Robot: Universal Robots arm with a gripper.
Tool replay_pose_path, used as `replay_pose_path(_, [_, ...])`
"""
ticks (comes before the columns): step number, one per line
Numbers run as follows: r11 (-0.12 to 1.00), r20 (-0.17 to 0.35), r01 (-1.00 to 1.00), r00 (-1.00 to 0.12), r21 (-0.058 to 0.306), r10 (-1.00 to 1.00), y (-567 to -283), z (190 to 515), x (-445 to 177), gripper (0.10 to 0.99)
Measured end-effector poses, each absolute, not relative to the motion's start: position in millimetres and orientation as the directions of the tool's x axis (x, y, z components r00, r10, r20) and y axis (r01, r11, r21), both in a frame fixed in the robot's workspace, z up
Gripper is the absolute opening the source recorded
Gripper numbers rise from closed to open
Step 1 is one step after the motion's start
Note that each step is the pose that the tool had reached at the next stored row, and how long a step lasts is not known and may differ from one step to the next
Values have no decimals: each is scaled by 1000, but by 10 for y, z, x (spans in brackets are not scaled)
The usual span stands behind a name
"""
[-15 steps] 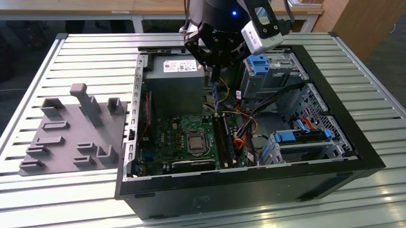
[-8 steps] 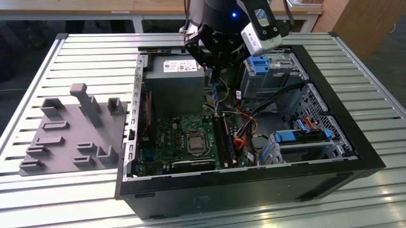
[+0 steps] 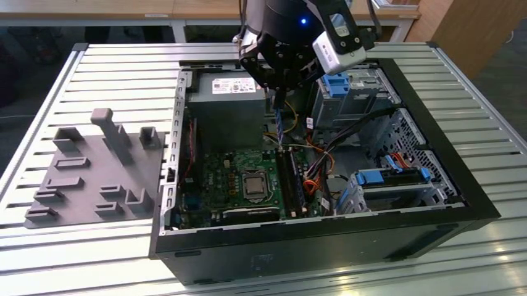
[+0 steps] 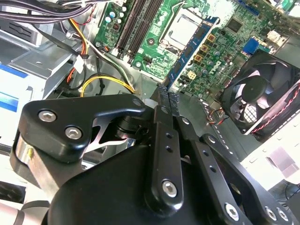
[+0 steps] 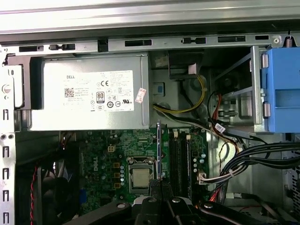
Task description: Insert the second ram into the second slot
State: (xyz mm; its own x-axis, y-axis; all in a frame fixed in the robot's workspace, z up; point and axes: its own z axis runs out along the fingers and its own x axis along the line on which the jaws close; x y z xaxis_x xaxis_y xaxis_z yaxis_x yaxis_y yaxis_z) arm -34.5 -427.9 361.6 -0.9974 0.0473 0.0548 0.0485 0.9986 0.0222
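One gripper (image 3: 278, 92) clamped on the second ram (image 3: 280, 123), over black slots (image 3: 290, 179), cables (image 3: 362, 123) just beside

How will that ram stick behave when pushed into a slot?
Likely stiff: the ram stick hangs straight below the hand without sag. Probably light, since it looks thin edge-on. Held by one end, it may pivot if pushed off-axis.
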Motion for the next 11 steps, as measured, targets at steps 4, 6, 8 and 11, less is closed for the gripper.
replay_pose_path(4, [999,55,50,-997,21,48,-4279,3607,-345,114])
replay_pose_path(6, [999,55,50,-997,21,49,-4283,3596,-345,114])
replay_pose_path(8, [999,55,50,-997,21,48,-4285,3586,-345,114])
replay_pose_path(11, [999,54,50,-997,20,49,-4285,3571,-345,114])
